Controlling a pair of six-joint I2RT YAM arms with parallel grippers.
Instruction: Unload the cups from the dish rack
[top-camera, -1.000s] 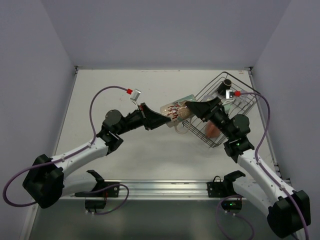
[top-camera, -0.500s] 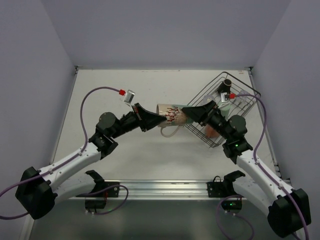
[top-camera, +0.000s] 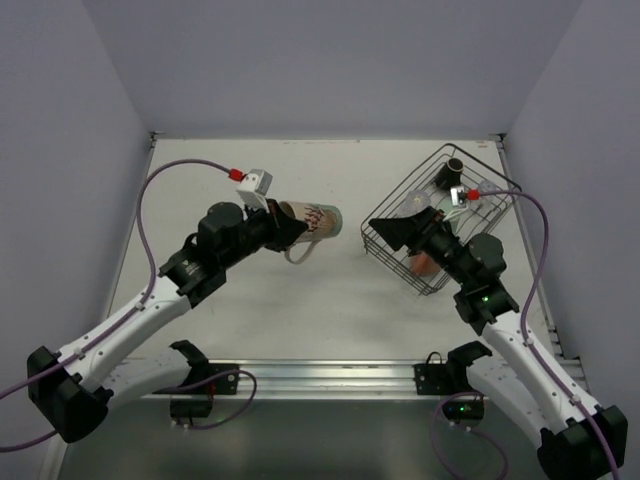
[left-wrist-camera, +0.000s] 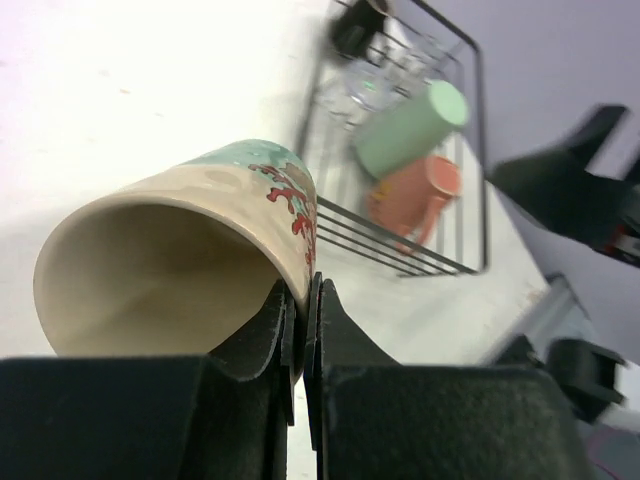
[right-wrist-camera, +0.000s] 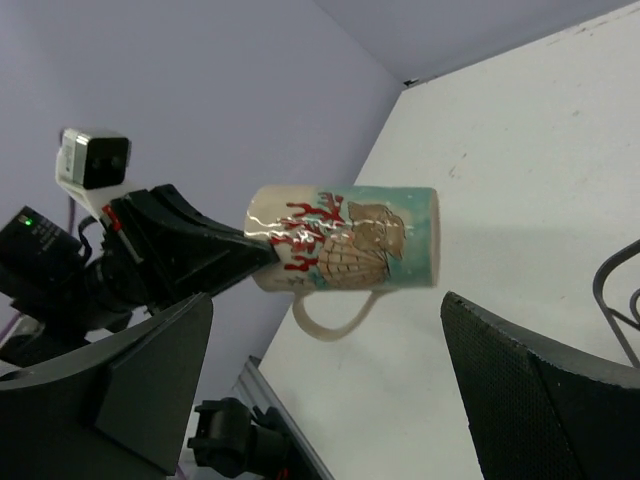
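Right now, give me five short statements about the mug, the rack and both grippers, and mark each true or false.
1. The left gripper is shut on the rim of the large beige ceramic mug with the red print. True.
2. That mug stands upright on the table. False: it is held on its side above the table, handle hanging down.
3. The right gripper is open and holds nothing. True.
4. The black wire dish rack is empty. False: a mint green tumbler and a pinkish handled cup lie in it, among others.
5. The beige mug is inside the rack. False: it is clear of the rack, on the left arm's side.
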